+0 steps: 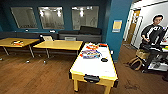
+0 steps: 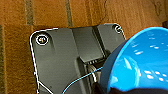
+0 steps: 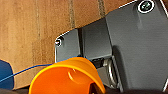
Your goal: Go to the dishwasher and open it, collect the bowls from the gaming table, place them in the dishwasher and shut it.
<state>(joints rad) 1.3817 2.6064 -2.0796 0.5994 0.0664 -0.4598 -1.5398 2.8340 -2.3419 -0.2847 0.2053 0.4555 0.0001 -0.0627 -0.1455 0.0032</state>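
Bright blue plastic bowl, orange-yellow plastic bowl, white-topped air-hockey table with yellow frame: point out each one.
Bright blue plastic bowl [image 2: 140, 62]: left wrist view, on its glossy inner wall.
Orange-yellow plastic bowl [image 3: 60, 80]: right wrist view, on its inside, below the rim.
White-topped air-hockey table [image 1: 95, 67]: head view, on the bare white top.

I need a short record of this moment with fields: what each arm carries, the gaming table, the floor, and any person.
left arm: blue bowl large at the wrist camera, over the wooden floor
right arm: orange-yellow bowl at the wrist camera
gaming table: white top, yellow frame, ahead; a flat black disc lies on it
other tables: yellow-topped tables behind
person: at right, beside a rig
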